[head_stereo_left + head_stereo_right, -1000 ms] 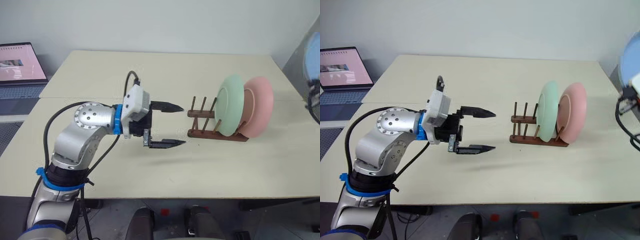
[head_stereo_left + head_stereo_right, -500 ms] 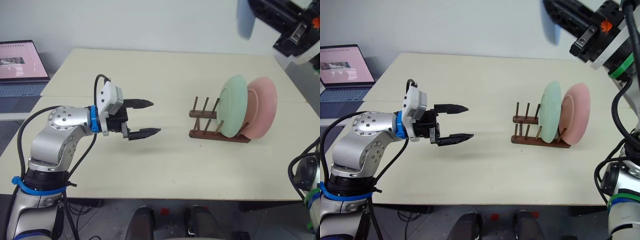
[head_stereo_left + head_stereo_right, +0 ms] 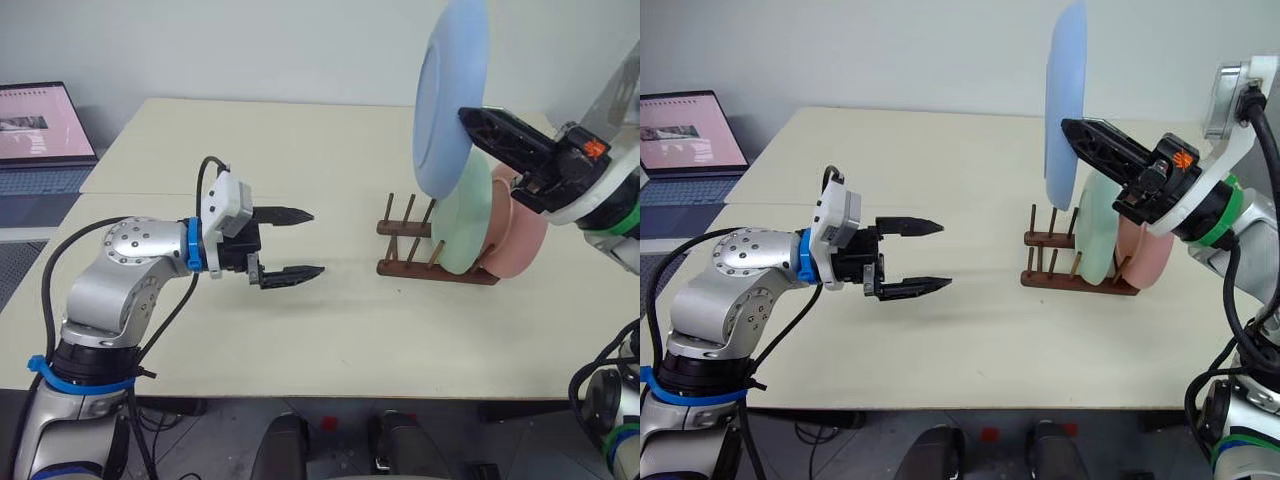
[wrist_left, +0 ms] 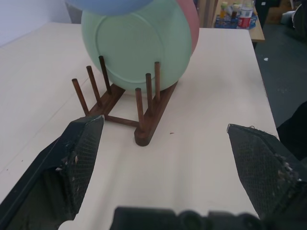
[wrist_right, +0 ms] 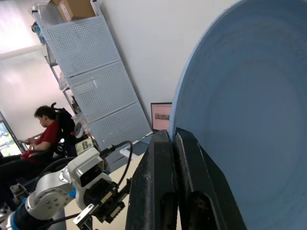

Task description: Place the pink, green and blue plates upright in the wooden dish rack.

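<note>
The left gripper (image 3: 300, 243) is hovering over the table (image 3: 330, 330) with jaws spread wide, gripping nothing. The wooden dish rack (image 3: 425, 250) is holding the green plate (image 3: 468, 225) and pink plate (image 3: 520, 235) upright. The right gripper (image 3: 478, 125) is clamping the blue plate (image 3: 447, 95) above the rack, apparently clear of it.

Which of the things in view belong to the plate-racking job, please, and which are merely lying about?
Part of the job:
- blue plate, held upright above the rack by the right end effector
- green plate, in the rack
- pink plate, behind the green one
- wooden dish rack
- left end effector, open

Lying about:
- laptop, beside the table
</note>
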`<action>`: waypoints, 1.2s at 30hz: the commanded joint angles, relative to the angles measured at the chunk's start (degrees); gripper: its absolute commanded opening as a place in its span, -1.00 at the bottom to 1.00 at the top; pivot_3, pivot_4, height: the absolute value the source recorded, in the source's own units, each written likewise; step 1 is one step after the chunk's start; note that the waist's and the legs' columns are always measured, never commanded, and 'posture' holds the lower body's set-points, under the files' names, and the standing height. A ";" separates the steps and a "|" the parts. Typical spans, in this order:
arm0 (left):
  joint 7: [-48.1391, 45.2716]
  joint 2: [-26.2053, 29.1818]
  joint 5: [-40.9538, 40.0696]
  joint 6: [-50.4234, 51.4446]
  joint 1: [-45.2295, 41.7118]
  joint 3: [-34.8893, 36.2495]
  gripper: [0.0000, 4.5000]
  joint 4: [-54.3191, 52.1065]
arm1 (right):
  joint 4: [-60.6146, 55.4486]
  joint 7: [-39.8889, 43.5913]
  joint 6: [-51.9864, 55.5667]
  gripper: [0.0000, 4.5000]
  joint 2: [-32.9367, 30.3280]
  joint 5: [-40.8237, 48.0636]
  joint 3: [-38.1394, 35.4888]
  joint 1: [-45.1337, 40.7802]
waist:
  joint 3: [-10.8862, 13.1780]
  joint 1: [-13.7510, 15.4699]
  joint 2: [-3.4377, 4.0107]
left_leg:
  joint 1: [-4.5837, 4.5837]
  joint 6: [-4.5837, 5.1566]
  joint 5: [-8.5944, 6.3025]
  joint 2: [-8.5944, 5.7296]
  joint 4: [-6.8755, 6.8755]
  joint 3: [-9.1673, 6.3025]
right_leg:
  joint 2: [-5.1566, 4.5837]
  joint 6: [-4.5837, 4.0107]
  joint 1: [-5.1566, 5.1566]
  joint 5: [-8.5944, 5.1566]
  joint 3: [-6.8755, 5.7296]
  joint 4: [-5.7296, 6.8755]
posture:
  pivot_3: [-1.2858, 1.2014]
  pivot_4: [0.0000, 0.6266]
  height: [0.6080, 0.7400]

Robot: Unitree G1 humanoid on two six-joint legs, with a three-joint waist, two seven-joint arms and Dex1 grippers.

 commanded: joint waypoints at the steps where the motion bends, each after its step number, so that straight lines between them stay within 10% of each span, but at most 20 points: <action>1: -0.39 -0.67 -1.23 -0.19 -1.26 -0.53 1.00 -2.29 | -1.69 -0.64 -3.10 -0.99 1.01 0.83 2.63 0.79 | 0.00 0.00 0.00 | 0.00 0.00 0.00 0.01 0.00 -0.01 | 0.01 0.00 0.00 0.00 0.00 0.00 | 0.03 -0.52 0.99; 36: -0.31 -1.10 -0.81 -0.89 -1.45 -0.82 1.00 -2.27 | 5.53 2.19 -4.98 -0.99 1.81 -10.31 8.07 6.53 | 0.00 0.15 0.00 | -0.07 0.00 0.00 0.00 -0.02 -0.02 | 0.00 0.00 -0.02 -0.01 -0.02 -0.09 | 0.03 -0.52 0.99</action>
